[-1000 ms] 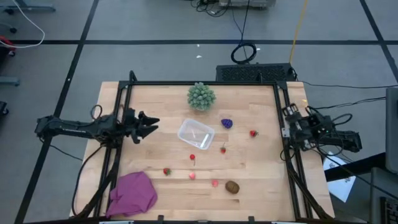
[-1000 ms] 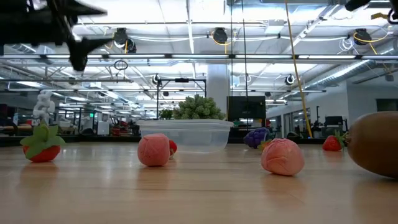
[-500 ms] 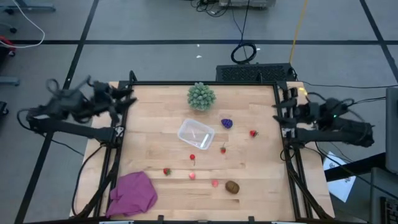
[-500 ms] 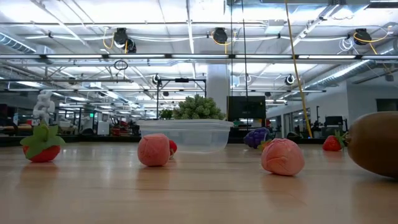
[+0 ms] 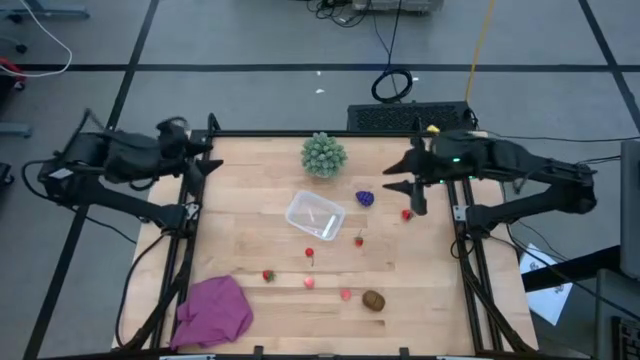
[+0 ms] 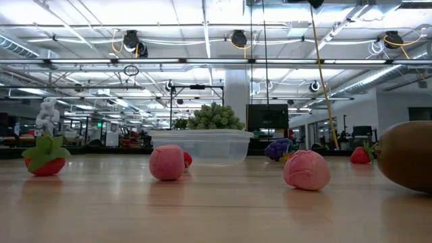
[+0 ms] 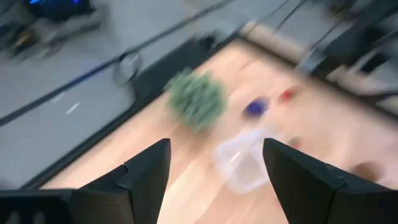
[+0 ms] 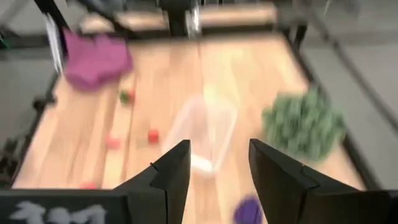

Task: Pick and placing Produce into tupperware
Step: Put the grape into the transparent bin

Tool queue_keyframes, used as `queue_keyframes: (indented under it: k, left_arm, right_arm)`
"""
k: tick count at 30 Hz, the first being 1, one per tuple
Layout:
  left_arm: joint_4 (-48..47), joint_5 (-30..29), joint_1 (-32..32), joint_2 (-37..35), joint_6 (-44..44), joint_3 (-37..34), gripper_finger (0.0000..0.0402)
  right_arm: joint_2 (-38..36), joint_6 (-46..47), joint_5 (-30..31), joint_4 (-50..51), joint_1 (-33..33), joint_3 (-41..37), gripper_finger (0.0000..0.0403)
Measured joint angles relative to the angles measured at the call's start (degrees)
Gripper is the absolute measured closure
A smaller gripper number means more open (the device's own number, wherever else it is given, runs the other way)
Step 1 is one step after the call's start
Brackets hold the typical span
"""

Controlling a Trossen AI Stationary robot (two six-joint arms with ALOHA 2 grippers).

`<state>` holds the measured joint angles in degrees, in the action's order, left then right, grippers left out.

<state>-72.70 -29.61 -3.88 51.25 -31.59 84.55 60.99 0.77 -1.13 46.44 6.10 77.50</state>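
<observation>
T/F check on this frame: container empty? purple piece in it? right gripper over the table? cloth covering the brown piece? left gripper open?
1. The container is empty. True.
2. The purple piece lies in the container. False: it lies on the table beside it.
3. The right gripper is over the table. True.
4. The cloth covers the brown piece. False: they lie apart.
5. The left gripper is open. True.

Under me the tabletop [image 5: 250,250] is pale, matt wood with visible grain. The tupperware [image 5: 315,216] is clear, glossy plastic. The cloth [image 5: 214,310] looks soft and matt magenta. My arms are dark, matt.
</observation>
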Motion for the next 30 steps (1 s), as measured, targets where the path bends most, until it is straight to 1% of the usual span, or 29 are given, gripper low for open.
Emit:
queue_keyframes:
  k: [4, 7, 9, 12, 15, 18, 21, 25, 30]
  left_arm:
    - [-12.19, -2.14, -0.02, 2.04, -9.05, -2.3, 0.0144]
    - [-16.73, -2.37, -0.02, 2.84, -12.86, -5.08, 0.0144]
    - [-17.04, -2.44, -0.02, 2.8, -13.58, -7.11, 0.0144]
    - [-16.1, -3.59, 0.0, 2.82, -13.58, -9.88, 0.0144]
    - [-15.26, -6.35, 0.0, 2.81, -13.35, -11.67, 0.0144]
    - [-13.65, -9.84, 0.0, 2.78, -13.3, -12.86, 0.0144]
    - [-12.18, -11.82, 0.0, 2.76, -13.31, -12.96, 0.0144]
    - [-9.44, -11.99, 0.0, 2.77, -13.36, -12.96, 0.0144]
    - [-9.17, -11.99, 0.0, 2.77, -13.57, -12.96, 0.0144]
  right_arm:
    - [3.8, 1.87, 0.01, 9.0, 1.34, 0.22, 0.0248]
    - [5.64, 3.5, -0.08, 13.18, 1.74, 0.22, 0.0248]
    - [6.49, 3.51, -0.16, 13.47, 1.72, 0.21, 0.0248]
    - [7.38, 2.8, -0.15, 11.26, 1.76, -0.7, 0.0248]
    - [7.54, 2.65, -0.15, 7.52, 2.07, -2.14, 0.0248]
    - [7.58, 2.66, -0.12, 5.8, 3.06, -3.84, 0.0248]
    - [7.61, 3.03, 1.81, 4.83, 4.55, -5.63, 0.0248]
    - [7.61, 5.56, 2.8, 6.28, 7.47, -8.2, 0.0248]
    - [7.63, 5.62, 2.74, 6.67, 10.29, -11.94, 0.0248]
